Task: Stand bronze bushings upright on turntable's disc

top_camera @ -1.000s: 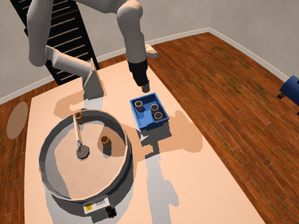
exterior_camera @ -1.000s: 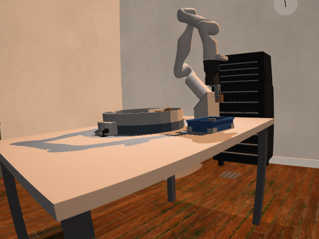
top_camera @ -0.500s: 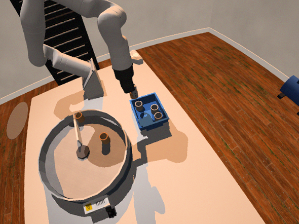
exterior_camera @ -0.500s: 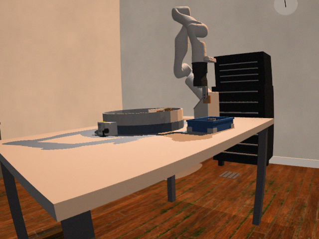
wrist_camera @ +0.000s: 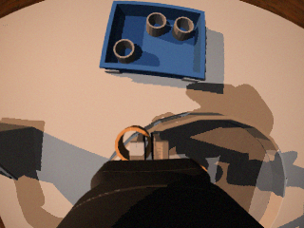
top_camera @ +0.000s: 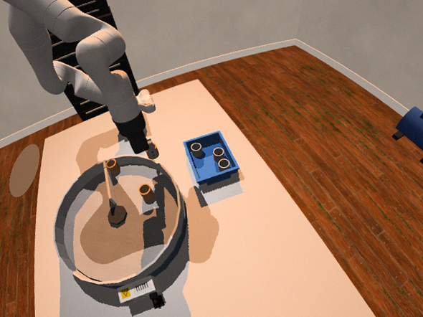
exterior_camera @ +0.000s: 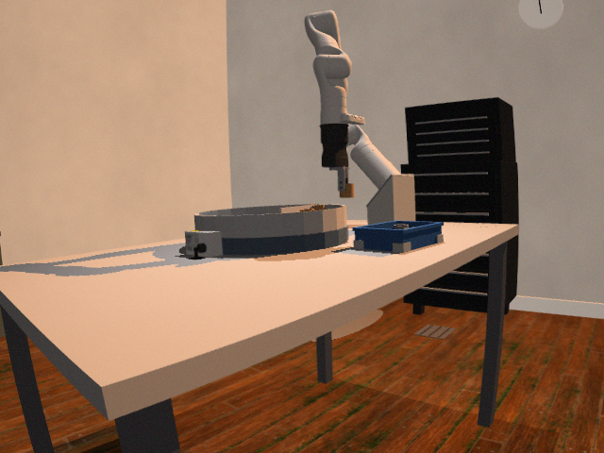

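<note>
My gripper (top_camera: 151, 151) (exterior_camera: 343, 187) (wrist_camera: 147, 142) is shut on a bronze bushing (top_camera: 157, 151) (exterior_camera: 347, 191) (wrist_camera: 129, 142) and holds it in the air over the back right rim of the turntable (top_camera: 61, 225) (exterior_camera: 273, 225), on the side toward the crate. Two more bronze bushings (top_camera: 111, 165) (top_camera: 145, 191) stand upright on the disc (top_camera: 106, 248), apart from the dark hub (top_camera: 116, 215). The blue crate (top_camera: 213, 175) (exterior_camera: 385, 242) (wrist_camera: 171, 56) holds three upright steel bushings (top_camera: 196, 148) (top_camera: 216, 147) (top_camera: 217, 164) (wrist_camera: 124, 49) (wrist_camera: 156, 23) (wrist_camera: 184, 26).
The turntable has a raised grey rim all round and a thin rod (top_camera: 107, 181) running from the hub to the back rim. A control box (top_camera: 156, 299) (exterior_camera: 199, 242) sits at its front. A black drawer cabinet (exterior_camera: 458, 194) stands behind the table.
</note>
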Available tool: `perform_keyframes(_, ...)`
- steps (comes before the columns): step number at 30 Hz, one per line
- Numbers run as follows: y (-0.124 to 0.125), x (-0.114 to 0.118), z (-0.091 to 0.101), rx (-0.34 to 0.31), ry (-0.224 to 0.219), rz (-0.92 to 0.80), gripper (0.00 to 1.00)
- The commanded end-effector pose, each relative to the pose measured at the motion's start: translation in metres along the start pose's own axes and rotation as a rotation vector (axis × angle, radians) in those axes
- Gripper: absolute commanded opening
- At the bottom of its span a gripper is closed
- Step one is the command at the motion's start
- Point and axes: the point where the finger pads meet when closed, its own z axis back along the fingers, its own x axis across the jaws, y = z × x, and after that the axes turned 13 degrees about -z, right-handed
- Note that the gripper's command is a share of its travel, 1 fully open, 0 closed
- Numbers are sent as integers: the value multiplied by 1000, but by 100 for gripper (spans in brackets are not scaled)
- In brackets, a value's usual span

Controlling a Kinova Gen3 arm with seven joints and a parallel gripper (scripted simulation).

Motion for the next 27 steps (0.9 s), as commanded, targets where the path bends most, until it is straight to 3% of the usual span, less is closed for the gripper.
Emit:
perform_keyframes(1,-37,13,9,27,10,-31,0)
perform_keyframes(4,-73,25,8,27,10,-31,0)
perform_keyframes(6,-73,25,8,27,10,-31,0)
perform_keyframes(17,-178,58,4,27,10,-31,0)
perform_keyframes(21,-202,66,4,27,10,-31,0)
perform_keyframes(27,-218,71,3,27,10,-31,0)
